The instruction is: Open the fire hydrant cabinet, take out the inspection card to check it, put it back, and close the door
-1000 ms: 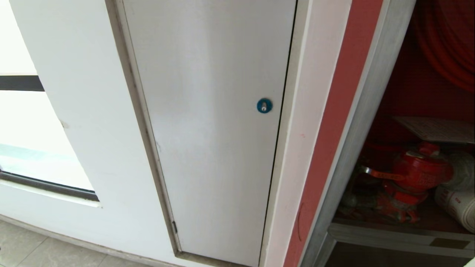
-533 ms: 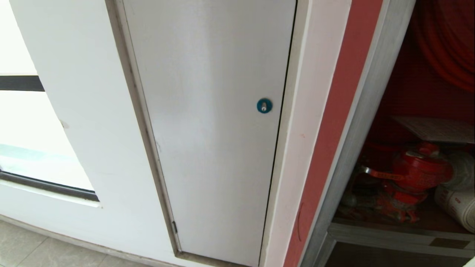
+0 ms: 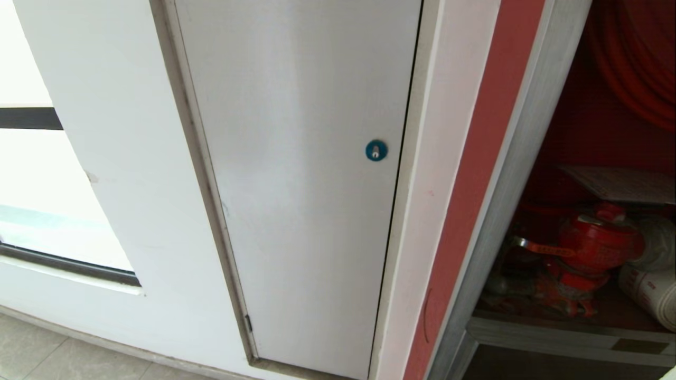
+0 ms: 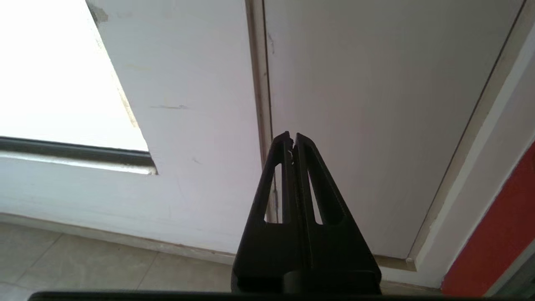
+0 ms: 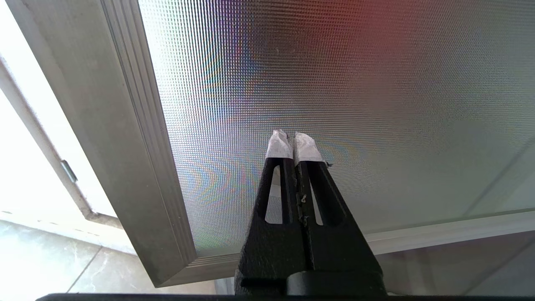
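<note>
My left gripper [image 4: 293, 136] pointed toward the foot of the wall with its two black fingers pressed together, tips touching and nothing between them; past the tips ran the hinge-side seam of one plain white door [image 4: 376, 117], and below lay beige floor tiles [image 4: 83, 263]. My right gripper [image 5: 292, 136] was likewise closed and empty, its two fingertips [image 5: 278, 146] wrapped in white tape, held close before the textured glass of the door [image 5: 334, 83], whose silver frame [image 5: 125, 146] crossed that picture at a slant; I could not tell whether the tips touched the glass. Neither arm appeared in the head view. Only that view showed the fire hydrant cabinet [image 3: 507, 184] standing open at the right edge, with its red interior, one red valve [image 3: 597, 248], part of one red hose reel [image 3: 639, 68] above it, and white rolled hose [image 3: 652, 290] beside the valve. The inspection card [image 3: 623, 184] lay inside the cabinet, flat above the valve, seen edge-on and partly cut by the picture's border. The head view also showed one round blue lock [image 3: 376, 150] on the white door and one bright window [image 3: 47, 211] at the far left. The glass door itself showed only in the right wrist view, swung clear of the cabinet opening.
</note>
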Motion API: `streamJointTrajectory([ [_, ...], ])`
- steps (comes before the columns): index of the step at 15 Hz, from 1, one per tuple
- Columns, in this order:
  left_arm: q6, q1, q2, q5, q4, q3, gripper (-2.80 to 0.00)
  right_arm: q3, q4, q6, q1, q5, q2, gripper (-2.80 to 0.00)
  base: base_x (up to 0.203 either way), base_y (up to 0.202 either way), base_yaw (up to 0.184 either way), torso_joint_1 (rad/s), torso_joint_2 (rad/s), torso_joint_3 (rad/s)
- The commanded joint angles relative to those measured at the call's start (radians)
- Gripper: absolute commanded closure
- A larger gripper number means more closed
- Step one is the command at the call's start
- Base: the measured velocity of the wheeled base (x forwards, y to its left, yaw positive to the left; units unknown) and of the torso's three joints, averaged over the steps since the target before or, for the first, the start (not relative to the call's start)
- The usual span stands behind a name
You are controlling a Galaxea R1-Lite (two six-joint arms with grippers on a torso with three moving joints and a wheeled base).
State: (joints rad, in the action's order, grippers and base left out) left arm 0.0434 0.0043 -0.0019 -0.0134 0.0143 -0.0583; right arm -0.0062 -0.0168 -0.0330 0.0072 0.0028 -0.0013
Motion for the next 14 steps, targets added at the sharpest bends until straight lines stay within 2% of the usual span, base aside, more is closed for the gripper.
streamJointTrajectory([
  [1, 0.025, 0.0, 0.002, 0.003, 0.057, 0.048, 0.0, 0.0, 0.0, -0.001, 0.0, 0.0, 0.0, 0.0, 0.0, 0.0, 0.0, 0.0, 0.0, 0.0],
  [2, 0.055, 0.0, 0.002, 0.002, 0.037, 0.065, 0.0, 0.0, 0.0, -0.001, 0.0, 0.0, 0.0, 0.0, 0.0, 0.0, 0.0, 0.0, 0.0, 0.0],
  [4, 0.061, 0.0, 0.002, 0.0, 0.009, 0.064, 0.0, 0.0, 0.0, -0.001, 0.0, 0.0, 0.0, 0.0, 0.0, 0.0, 0.0, 0.0, 0.0, 0.0],
  [7, 0.007, 0.0, 0.002, -0.008, 0.007, 0.066, 0.0, 0.0, 0.0, -0.001, 0.0, 0.0, 0.0, 0.0, 0.0, 0.0, 0.0, 0.0, 0.0, 0.0],
  [14, 0.007, 0.0, 0.002, -0.008, 0.007, 0.066, 0.0, 0.0, 0.0, -0.001, 0.0, 0.0, 0.0, 0.0, -0.018, 0.0, 0.0, 0.003, 0.0, 0.0],
])
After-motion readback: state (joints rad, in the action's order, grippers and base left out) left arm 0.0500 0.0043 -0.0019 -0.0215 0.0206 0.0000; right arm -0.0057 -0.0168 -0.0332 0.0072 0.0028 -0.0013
